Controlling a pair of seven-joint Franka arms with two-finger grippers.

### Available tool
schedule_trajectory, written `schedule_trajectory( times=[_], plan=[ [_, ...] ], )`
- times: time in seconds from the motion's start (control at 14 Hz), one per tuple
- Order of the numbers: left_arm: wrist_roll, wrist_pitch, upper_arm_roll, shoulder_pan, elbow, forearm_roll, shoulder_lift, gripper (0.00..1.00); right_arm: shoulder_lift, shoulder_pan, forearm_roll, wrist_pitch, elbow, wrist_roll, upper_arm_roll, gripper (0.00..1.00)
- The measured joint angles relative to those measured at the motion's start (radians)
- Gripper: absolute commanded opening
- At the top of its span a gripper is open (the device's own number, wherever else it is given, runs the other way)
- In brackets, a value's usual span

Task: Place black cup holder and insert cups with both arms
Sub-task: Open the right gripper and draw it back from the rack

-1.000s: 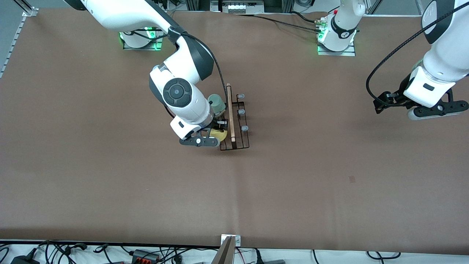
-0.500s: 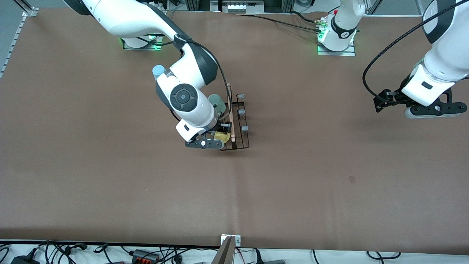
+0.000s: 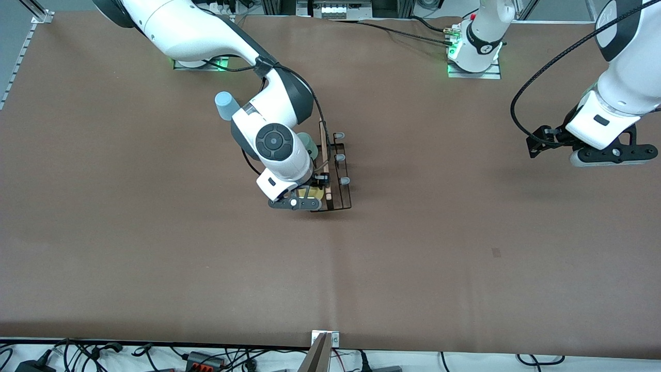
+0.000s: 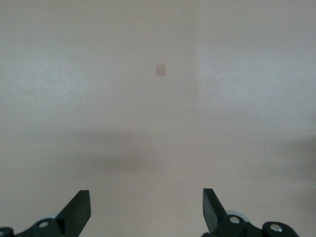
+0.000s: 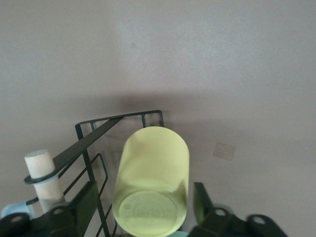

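The black cup holder (image 3: 343, 200) stands mid-table with its wooden rod (image 3: 324, 155) on top. The pale green cup (image 3: 310, 146) sits upside down on one prong, partly hidden by the right arm. My right gripper (image 3: 304, 199) is over the holder's end nearest the front camera. In the right wrist view its fingers (image 5: 89, 200) stand open on either side of the upside-down yellow cup (image 5: 152, 173), which sits on a prong at the wire frame's side. The light blue cup (image 3: 225, 105) stands upside down on the table toward the right arm's end. My left gripper (image 3: 594, 147) waits open and empty (image 4: 146, 197).
A small tan patch (image 3: 496, 252) marks the brown table cover toward the left arm's end; it also shows in the left wrist view (image 4: 160, 70). A metal bracket (image 3: 325, 338) and cables lie along the table's front edge.
My right arm has lowered its gripper over the yellow cup, uncovering the light blue cup. The left gripper has barely moved.
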Motion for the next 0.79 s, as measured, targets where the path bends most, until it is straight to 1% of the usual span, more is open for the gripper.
schedule_trajectory(
  times=[0.14, 0.29, 0.57, 0.79],
  plan=[
    [0.001, 0.0, 0.0, 0.0, 0.0, -0.001, 0.0, 1.0, -0.006, -0.003, -0.003, 0.0, 0.015, 0.009, -0.003, 1.0],
    [0.001, -0.002, 0.002, 0.0, 0.0, -0.027, 0.0, 1.0, -0.05, -0.026, -0.007, -0.031, 0.035, 0.008, -0.009, 1.0],
    [0.002, -0.016, 0.007, 0.001, 0.006, -0.046, 0.0, 1.0, -0.204, -0.145, -0.008, -0.194, 0.045, -0.101, -0.013, 1.0],
    [0.002, -0.026, 0.007, 0.001, 0.01, -0.046, 0.0, 1.0, -0.263, -0.229, -0.008, -0.266, 0.043, -0.21, -0.015, 1.0]
  ],
)
